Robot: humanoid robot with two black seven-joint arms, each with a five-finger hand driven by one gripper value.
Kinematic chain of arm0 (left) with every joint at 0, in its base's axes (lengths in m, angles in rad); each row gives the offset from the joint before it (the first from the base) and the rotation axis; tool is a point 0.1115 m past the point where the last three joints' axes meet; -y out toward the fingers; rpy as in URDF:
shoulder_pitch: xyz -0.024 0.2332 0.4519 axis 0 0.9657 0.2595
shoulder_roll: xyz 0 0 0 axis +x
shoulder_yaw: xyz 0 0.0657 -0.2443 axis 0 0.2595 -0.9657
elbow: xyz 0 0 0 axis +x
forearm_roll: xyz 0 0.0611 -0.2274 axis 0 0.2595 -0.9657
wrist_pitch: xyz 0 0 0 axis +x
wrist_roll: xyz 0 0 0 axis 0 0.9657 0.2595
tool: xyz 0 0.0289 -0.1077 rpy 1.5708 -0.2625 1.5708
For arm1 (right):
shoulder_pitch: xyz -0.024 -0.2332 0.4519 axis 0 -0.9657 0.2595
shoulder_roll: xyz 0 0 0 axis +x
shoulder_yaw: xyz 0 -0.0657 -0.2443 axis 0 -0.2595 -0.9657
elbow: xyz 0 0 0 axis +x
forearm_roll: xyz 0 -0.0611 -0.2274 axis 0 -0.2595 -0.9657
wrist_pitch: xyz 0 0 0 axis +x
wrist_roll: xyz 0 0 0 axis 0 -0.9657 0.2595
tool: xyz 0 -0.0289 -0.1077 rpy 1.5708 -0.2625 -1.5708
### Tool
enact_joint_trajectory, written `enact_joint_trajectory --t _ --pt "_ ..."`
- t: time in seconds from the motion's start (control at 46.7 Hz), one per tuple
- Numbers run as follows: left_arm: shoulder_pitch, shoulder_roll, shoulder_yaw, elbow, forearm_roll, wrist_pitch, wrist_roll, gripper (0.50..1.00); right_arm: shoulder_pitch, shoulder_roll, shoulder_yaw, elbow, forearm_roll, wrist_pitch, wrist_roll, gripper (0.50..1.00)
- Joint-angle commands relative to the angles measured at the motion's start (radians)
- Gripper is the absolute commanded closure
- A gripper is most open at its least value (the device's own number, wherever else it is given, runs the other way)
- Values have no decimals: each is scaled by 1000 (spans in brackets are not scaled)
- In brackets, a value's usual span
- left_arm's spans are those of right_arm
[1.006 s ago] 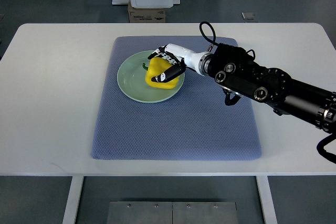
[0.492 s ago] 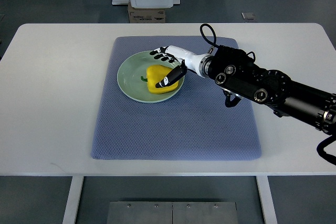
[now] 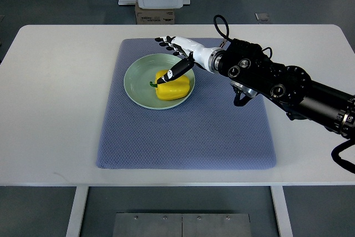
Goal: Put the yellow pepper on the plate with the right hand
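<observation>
The yellow pepper [image 3: 176,87] lies on the pale green plate [image 3: 137,84], on its right half, with its green stem pointing left. My right hand [image 3: 170,57] hovers just above and behind the pepper, fingers spread and holding nothing. Its thumb reaches down over the pepper's top; the other fingers point left over the plate's far rim. The black right arm [image 3: 277,84] comes in from the right edge. No left arm shows.
The plate rests on a blue-grey mat [image 3: 188,120] in the middle of a white table [image 3: 55,98]. A white machine base and a cardboard box [image 3: 155,14] stand on the floor beyond the table's far edge.
The right hand let go of the pepper, opened and lifted back toward the far rim. The pepper, first held tilted, now lies flat on the plate.
</observation>
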Motion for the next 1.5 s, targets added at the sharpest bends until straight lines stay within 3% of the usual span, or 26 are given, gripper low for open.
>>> enact_joint_trajectory --t 0.0,0.278,0.599,0.984,1.156,1.305,1.477 --pt "0 0 0 0 0 0 0 500 -27 -50 45 2 0 0 14 507" --pt "0 0 0 0 0 0 0 500 -145 -180 269 4 0 12 38 507" --pt "0 0 0 0 0 0 0 500 -291 -223 531 24 -1 25 23 507" --pt "0 0 0 0 0 0 0 500 -468 -213 855 133 -44 69 -111 507" --pt "0 0 0 0 0 0 0 500 -524 -179 991 179 -100 84 -126 509" --pt "0 0 0 0 0 0 0 500 -573 -139 1093 203 -100 81 -92 513" --pt "0 0 0 0 0 0 0 500 -633 -93 1145 219 -95 71 36 513"
